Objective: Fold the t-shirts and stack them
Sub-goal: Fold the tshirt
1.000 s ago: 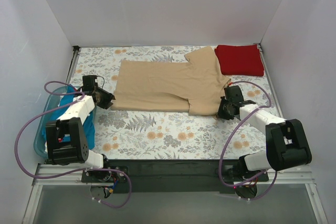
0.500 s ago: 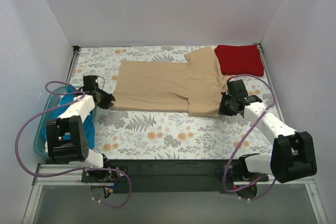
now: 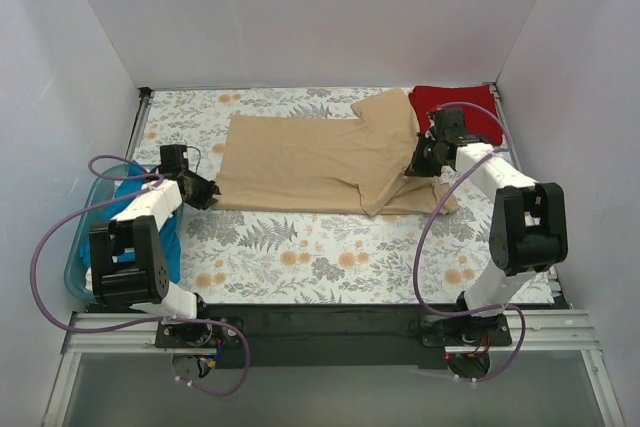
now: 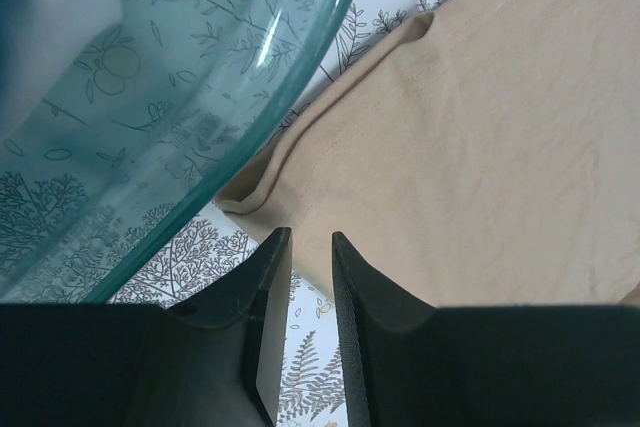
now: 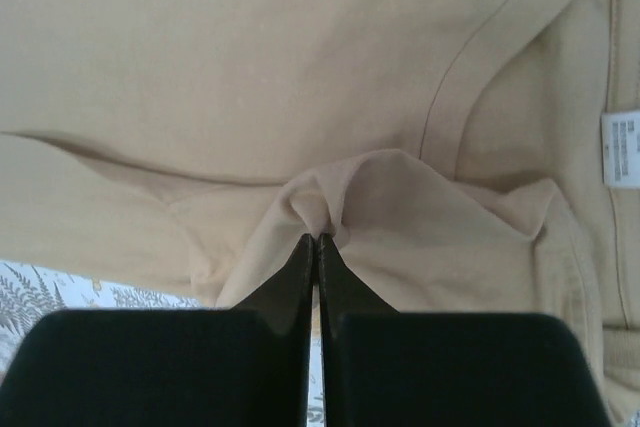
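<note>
The right fingers (image 5: 300,269) were pressed together on a small peak of cloth gathered from the tan t-shirt (image 3: 300,159) near its neckline, and creases were drawn outward from that pinch. A white label (image 5: 622,147) was seen inside the collar at the right edge of the wrist view (its print was too small to be read). From above, the pinch was placed at the shirt's right end, just beside the folded dark red t-shirt (image 3: 470,112) in the far right corner of the tabletop (image 3: 480,247). The tan shirt's near right corner was turned over in a loose fold.

The left fingers (image 4: 268,287) were held slightly spread, with a narrow gap between them and nothing gripped. Their tips were set just short of the tan shirt's near left corner, where the hem was rolled. The curved rim of the light blue tub (image 4: 200,97) was close on their left, and the teal t-shirt (image 3: 172,245) was lying in that tub at the tabletop's left edge.

A broad band of floral tablecloth (image 3: 300,242) was left showing between the tan shirt's near hem and the arm bases, and a narrower band behind it.
</note>
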{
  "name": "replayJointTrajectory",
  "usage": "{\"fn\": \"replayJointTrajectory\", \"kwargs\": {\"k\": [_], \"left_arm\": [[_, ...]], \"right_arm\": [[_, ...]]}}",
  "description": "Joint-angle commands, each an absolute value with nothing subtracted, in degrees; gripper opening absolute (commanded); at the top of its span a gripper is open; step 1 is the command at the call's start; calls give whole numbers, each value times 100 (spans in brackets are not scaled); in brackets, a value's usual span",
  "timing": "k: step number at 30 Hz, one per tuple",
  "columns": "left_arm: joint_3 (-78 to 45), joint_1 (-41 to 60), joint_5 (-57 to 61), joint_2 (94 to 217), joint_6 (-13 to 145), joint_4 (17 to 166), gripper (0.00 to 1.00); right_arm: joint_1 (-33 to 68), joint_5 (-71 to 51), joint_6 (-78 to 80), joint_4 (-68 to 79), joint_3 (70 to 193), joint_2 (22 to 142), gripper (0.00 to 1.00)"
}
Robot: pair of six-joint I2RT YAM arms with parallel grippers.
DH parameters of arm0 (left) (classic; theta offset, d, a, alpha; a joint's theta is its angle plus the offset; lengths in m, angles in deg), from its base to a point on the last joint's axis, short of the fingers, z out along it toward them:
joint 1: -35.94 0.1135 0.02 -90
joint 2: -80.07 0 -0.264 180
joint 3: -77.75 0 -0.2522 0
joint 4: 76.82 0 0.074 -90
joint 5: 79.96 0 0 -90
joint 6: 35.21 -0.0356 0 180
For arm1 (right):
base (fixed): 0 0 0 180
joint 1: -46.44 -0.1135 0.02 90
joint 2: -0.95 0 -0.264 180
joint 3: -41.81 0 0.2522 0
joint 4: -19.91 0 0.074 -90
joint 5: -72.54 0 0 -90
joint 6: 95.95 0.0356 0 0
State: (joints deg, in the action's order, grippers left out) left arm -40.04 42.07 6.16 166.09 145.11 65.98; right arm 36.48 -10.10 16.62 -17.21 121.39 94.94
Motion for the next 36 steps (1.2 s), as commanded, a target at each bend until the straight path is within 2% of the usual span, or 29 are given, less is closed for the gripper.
{"fn": "replayJointTrajectory", "kwargs": {"k": [1, 20, 36], "left_arm": [[-4006, 4174, 609, 16594, 14417, 6657, 22], [-3988, 4183, 662, 16664, 14400, 6631, 21], [-4076, 4183, 723, 16708, 14443, 6596, 21]], "right_arm": [[3887, -578, 1769, -1277, 12587, 9884, 1], [4248, -67, 2314, 25, 13186, 10817, 1], [4459, -401, 3263, 561, 12588, 10747, 1]]}}
